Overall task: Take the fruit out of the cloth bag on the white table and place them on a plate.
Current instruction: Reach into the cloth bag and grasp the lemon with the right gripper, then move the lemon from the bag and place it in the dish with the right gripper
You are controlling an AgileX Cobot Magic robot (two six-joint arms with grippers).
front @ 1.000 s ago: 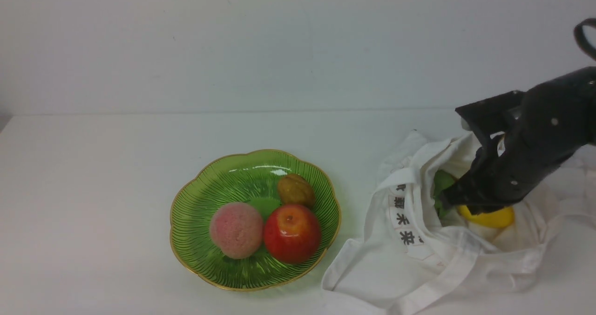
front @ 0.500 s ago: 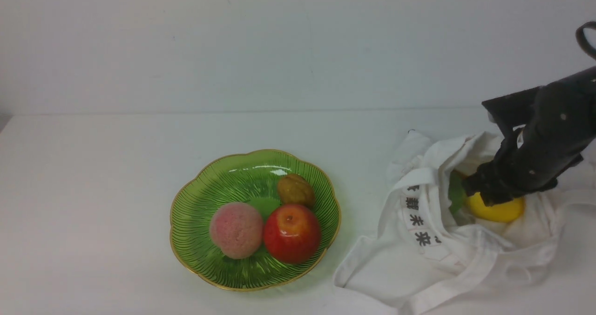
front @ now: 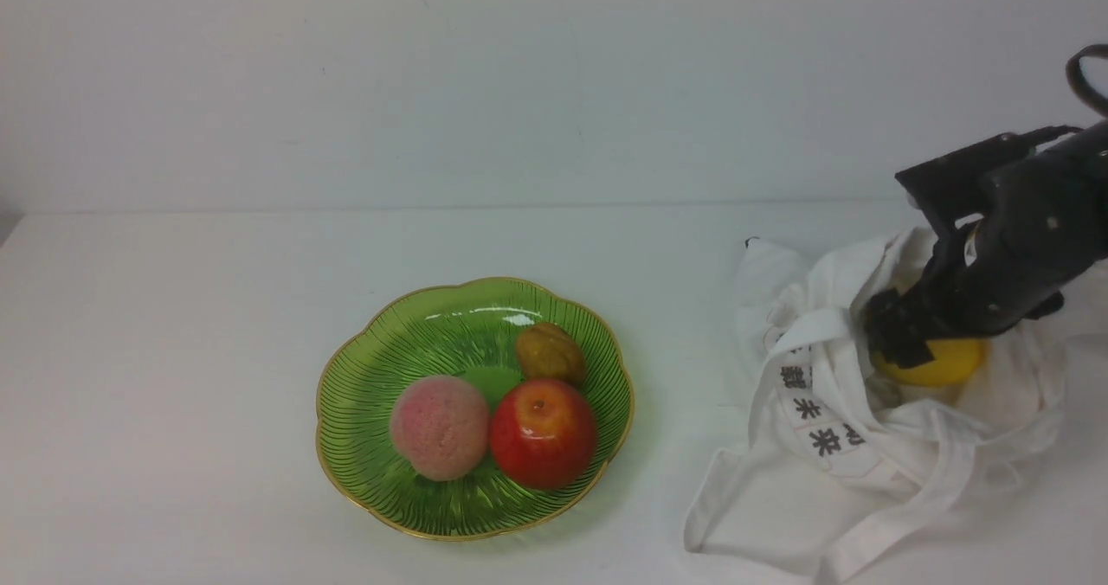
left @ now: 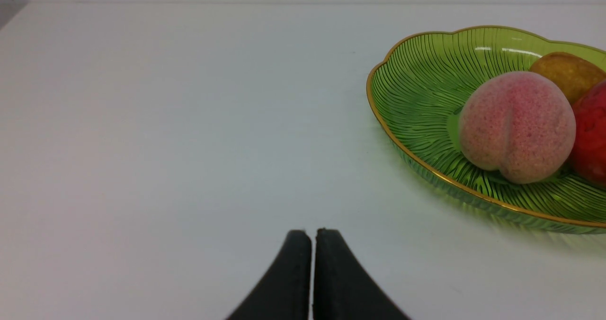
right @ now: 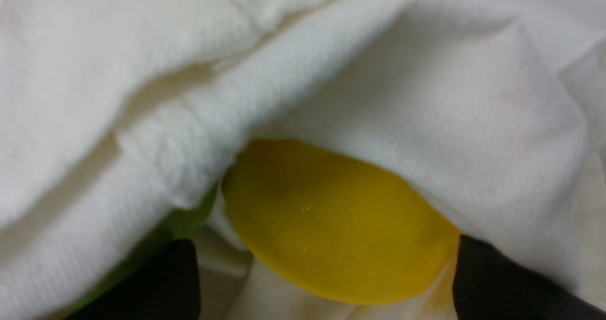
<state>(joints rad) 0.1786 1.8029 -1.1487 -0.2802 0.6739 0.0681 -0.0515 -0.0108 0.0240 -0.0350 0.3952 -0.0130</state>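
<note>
- You had one plate (front: 415, 334) on the white table (front: 173, 351), carrying three fruits: one peach (front: 440, 427), one apple (front: 543, 433) and one small orange-brown fruit (front: 550, 353).
- You had one cloth bag (front: 779, 498) near the table's right edge.
- Inside it you could count two fruits: one lemon (front: 948, 364) and one green fruit (right: 156, 237), barely showing.

The table (front: 216, 351) is a plain, matte white top that spans the front view from side to side. Two things lie directly on it. The plate (front: 407, 325) sits flat near the middle, slightly toward the near edge. The bag (front: 866, 472) lies crumpled and slumped on the right, apart from the plate with bare table between them, its cloth trailing down to the near edge of the view.
</note>
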